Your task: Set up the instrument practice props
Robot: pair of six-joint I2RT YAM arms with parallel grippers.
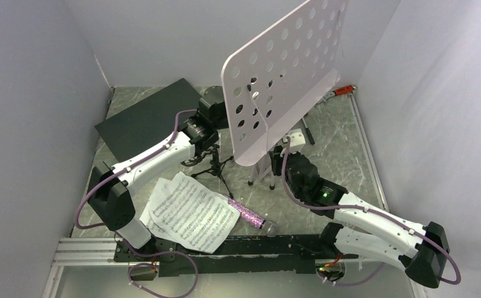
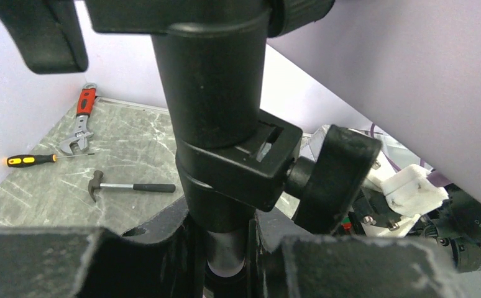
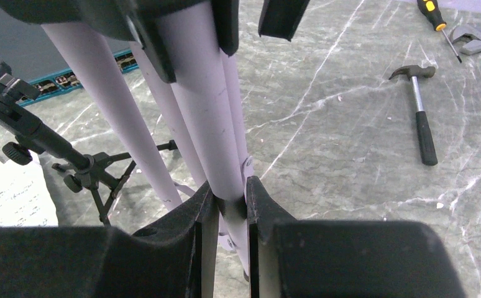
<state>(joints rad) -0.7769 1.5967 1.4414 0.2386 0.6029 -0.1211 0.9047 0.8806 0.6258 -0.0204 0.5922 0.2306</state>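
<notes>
my left gripper (image 2: pixel 225 251) pinches the black upper shaft of the music stand (image 2: pixel 213 93), my right gripper (image 3: pixel 230 208) the legs of the music stand (image 3: pixel 207 105). i should keep it upright.

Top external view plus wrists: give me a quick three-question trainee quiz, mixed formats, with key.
1. True or false: the microphone is mounted in the mic stand.
2. Pick one: the right end effector is closed on the A) hammer, B) music stand, C) wrench.
3. Short answer: which end effector grips the mic stand?

Key
1. False; it lies on the table.
2. B, on one of its pale tubes.
3. Neither.
</notes>
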